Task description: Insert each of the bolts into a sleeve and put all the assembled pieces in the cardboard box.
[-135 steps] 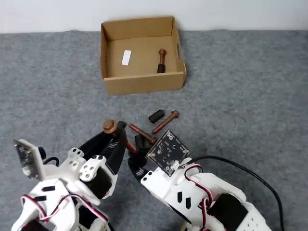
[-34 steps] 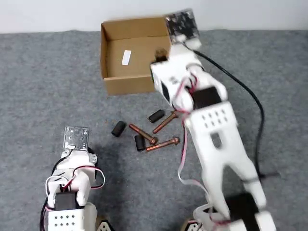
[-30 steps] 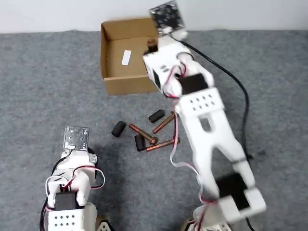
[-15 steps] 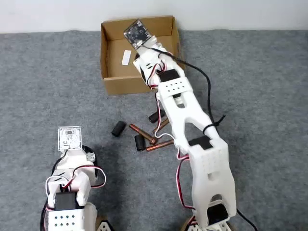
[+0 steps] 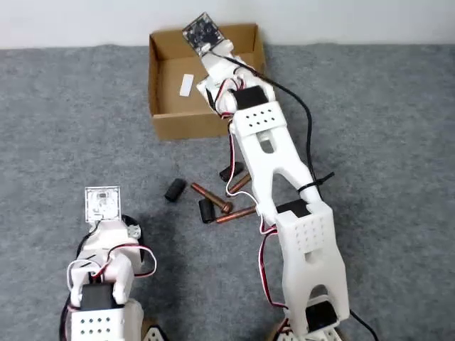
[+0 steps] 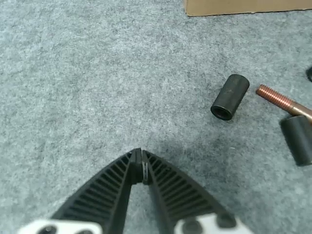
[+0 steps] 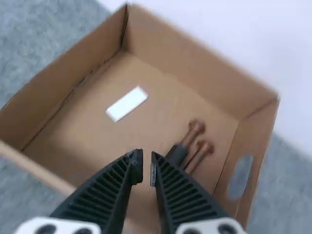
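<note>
Bolts (image 7: 195, 128) — two, each in a sleeve (image 7: 175, 154) — lie side by side in the cardboard box (image 7: 63, 105), beneath the right gripper (image 7: 146, 168), fingers barely parted, empty. The left gripper (image 6: 141, 165), closed on nothing, hangs near a loose sleeve (image 6: 230, 96).

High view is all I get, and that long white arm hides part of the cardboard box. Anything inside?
Observer: Yes, two bolts lie side by side on the floor of the cardboard box, with a dark sleeve on at least one.
Operator: Is that arm gripping anything?
Observer: No, the right gripper has its jaws slightly apart, empty.
Operator: And the other arm?
Observer: The left gripper has its jaws shut on nothing, above the carpet.
</note>
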You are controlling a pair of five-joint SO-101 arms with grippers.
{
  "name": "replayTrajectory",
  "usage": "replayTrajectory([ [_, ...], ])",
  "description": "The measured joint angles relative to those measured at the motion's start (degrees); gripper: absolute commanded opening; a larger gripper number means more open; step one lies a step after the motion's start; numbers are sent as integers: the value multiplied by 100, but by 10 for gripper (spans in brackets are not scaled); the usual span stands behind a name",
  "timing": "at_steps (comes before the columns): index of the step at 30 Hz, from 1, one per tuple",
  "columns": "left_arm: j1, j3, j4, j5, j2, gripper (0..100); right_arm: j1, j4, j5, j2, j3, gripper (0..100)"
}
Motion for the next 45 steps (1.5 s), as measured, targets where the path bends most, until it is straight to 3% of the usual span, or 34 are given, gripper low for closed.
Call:
replayTrajectory([
  [19,0,0,0,0,0,5,-202,4624,-1398,-255,-1785,8],
  [25,0,0,0,0,0,5,-545,4730,-1679,-985,-1477,8],
  [34,0,0,0,0,0,5,-1160,4730,-2391,-2532,1398,10],
  [41,0,0,0,0,0,5,-1512,4730,-3059,-2338,2400,184],
  [45,0,0,0,0,0,5,-1512,4730,-3385,-1714,2400,177],
])
